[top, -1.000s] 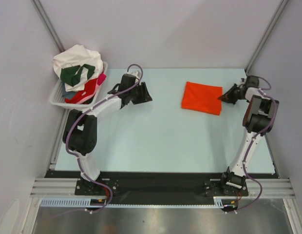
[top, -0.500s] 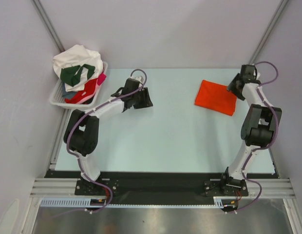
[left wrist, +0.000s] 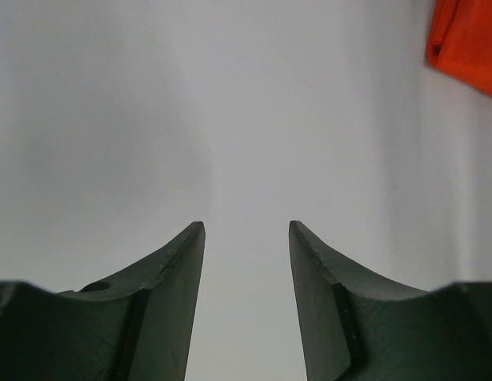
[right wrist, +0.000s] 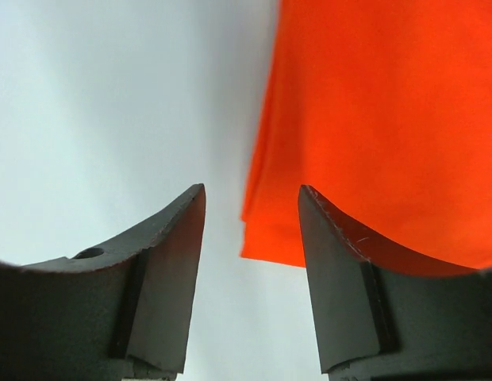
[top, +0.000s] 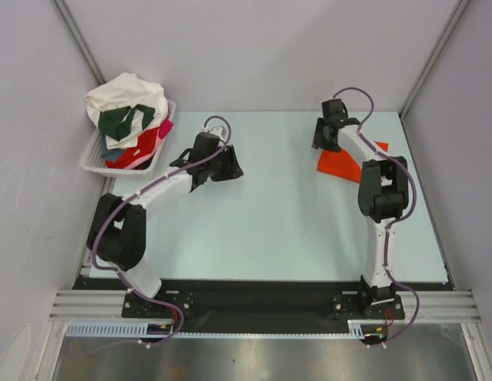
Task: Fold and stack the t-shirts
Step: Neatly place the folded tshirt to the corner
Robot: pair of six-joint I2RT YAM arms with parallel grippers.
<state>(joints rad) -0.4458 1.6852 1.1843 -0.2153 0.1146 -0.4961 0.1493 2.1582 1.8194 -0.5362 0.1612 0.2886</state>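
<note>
Here, smooth orange t-shirt [right wrist: 373, 119], crisp folded edge; left end effector [left wrist: 246, 226] and right end effector [right wrist: 251, 194] both agape, empty.

No legible text, label, brand or number on anything in view.

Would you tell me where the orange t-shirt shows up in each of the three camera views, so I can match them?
Top external: the orange t-shirt lies at the back right, partly under the right arm.
Left wrist: only a piece shows, in the top right corner.
Right wrist: it fills the upper right, its near corner just beyond the fingers.
Shared landmark: the pale table, under the shirt in all three.
</note>
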